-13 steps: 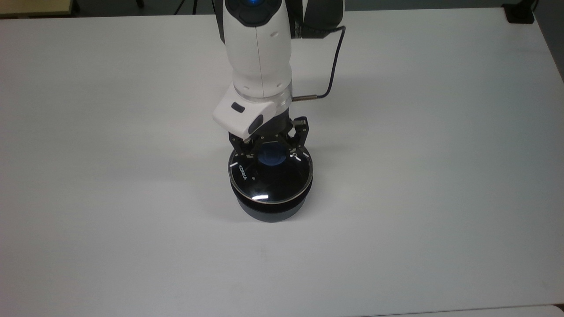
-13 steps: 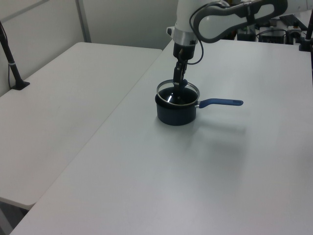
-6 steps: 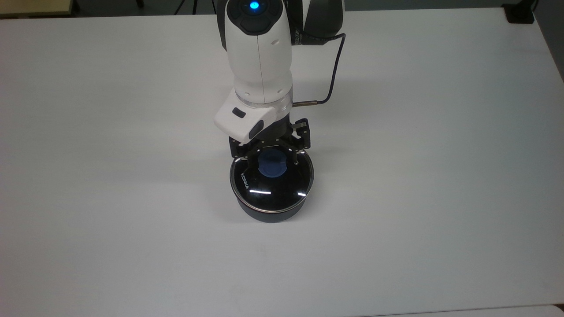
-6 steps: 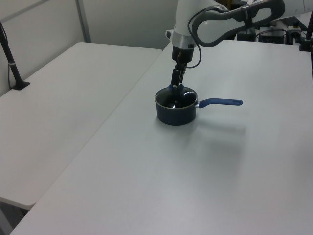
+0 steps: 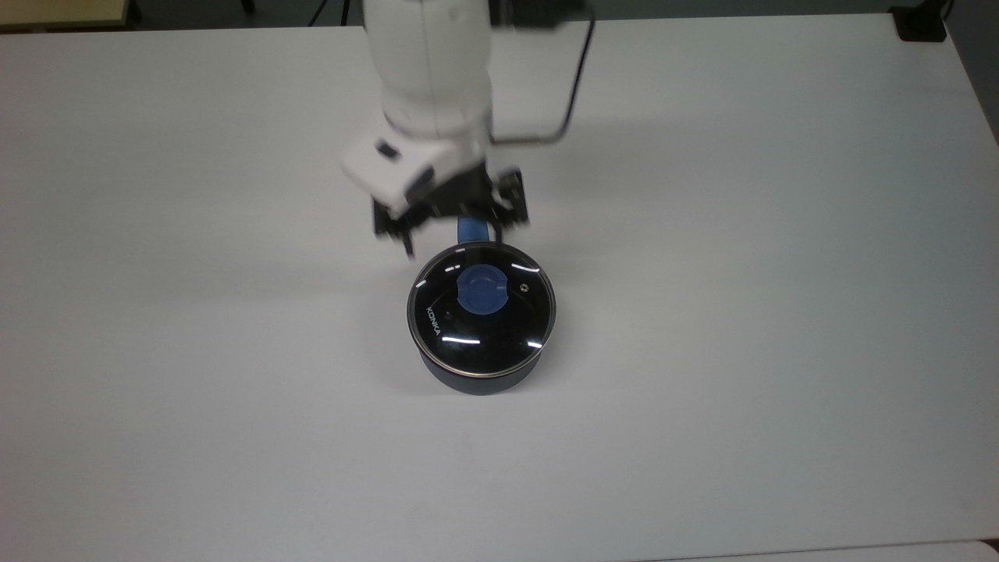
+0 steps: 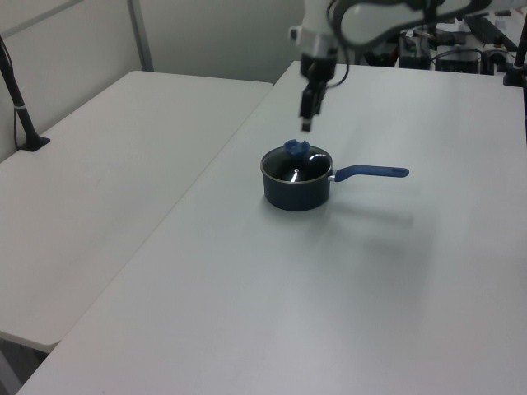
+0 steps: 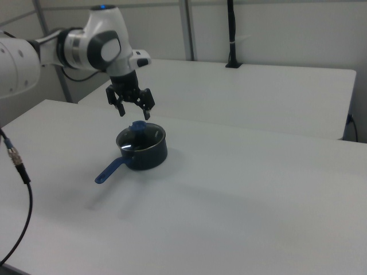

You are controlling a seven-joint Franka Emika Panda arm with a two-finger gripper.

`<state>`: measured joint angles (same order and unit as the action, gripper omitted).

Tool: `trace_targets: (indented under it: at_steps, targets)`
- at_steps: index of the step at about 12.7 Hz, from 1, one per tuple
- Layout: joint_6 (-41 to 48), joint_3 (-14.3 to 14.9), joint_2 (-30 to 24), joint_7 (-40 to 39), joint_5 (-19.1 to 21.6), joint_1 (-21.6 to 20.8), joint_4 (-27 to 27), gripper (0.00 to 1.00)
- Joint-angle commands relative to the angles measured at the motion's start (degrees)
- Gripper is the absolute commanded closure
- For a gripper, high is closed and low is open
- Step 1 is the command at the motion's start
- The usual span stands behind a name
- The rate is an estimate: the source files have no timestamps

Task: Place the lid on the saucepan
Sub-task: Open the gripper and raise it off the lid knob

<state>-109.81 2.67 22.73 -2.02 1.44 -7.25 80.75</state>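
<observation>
1. Lid (image 5: pixel 481 310) sits level on the saucepan (image 6: pixel 296 188), mid-desk (image 5: pixel 741 312), blue knob up.
2. Pincer (image 7: pixel 131 106) hangs above the pan, fingers spread, holding nothing.
3. Best finish: lift straight clear without clipping knob or handle (image 6: pixel 371 172).

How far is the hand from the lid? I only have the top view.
Observer: In the right view the hand hangs well above the lid, open and touching nothing.
Operator: Does the lid sit level?
Observer: In the left view it looks level on the rim of the pan, with no gap that I can see.
Operator: Where does the handle point?
Observer: The handle points to the left view's right, lying free above the table.
</observation>
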Motion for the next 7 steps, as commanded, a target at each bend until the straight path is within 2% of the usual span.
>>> trace_targets:
  at_steps: [1,3,7]
  targets:
    - [11.86,1.37,-13.20,1.14,-5.64,-0.92,7.83,0.00]
    - [13.83,3.30,-20.76,1.32,-6.01,-0.93,12.66,0.00]
    - [17.52,3.40,-22.11,0.88,-6.01,0.57,12.24,0.00]
